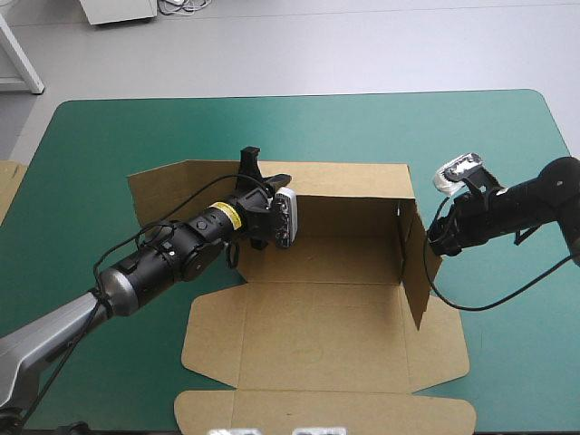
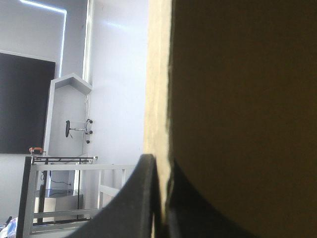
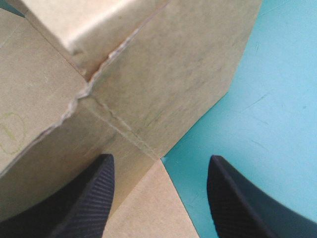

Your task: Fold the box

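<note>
The brown box (image 1: 308, 317) lies in the middle of the teal-green cover, its back wall and right wall raised and its front flaps flat. My left gripper (image 1: 279, 181) is at the back wall's top edge, left of its middle. In the left wrist view the black fingers (image 2: 143, 198) of that gripper (image 2: 159, 161) are all but shut, with the board's edge (image 2: 157, 99) between them. My right gripper (image 1: 433, 243) is just outside the right wall. In its own view this gripper (image 3: 159, 163) stands open over the box's outer corner (image 3: 163, 74), holding nothing.
An edge of more brown board (image 1: 7, 186) shows at the table's left edge. Bare teal-green cover (image 1: 317, 127) runs behind the box to the far edge, and more (image 3: 277, 99) lies to the right of the box beside my right gripper.
</note>
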You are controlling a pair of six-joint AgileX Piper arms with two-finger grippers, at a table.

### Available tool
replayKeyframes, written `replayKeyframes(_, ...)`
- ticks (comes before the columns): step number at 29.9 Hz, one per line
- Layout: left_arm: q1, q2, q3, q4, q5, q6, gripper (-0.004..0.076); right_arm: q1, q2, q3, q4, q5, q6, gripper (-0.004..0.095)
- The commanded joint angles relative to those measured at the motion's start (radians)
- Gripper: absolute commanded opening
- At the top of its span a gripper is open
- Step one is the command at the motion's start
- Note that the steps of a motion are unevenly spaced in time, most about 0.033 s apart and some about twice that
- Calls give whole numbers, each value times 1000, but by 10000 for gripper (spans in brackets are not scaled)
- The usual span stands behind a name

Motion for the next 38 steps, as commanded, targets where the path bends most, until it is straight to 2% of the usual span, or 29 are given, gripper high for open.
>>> replayKeyframes(1, -12, -14, -16, -25, 8, -22, -10, 2, -36, -22, 83, 41, 7, 538)
replayKeyframes(14, -12, -14, -16, -29, 39, -24, -10, 2, -53, -22, 132, 50, 22, 538)
replayKeyframes(23, -12, -14, -16, -29, 39, -25, -10, 5, -48, -22, 143, 12, 19, 538)
replayKeyframes(28, -12, -14, -16, -29, 39, -25, -10, 5, -51, -6, 152, -58, 22, 538)
replayKeyframes(32, -12, -14, -16, -29, 39, -30, -10, 5, -82, 111, 202, -163, -42, 534)
replayKeyframes(36, -12, -14, -16, -29, 41, -30, -10, 5, -139, 245, 335, -308, -180, 511)
replayKeyframes(38, -12, -14, -16, -29, 41, -30, -10, 5, -157, 300, 412, -347, -243, 511)
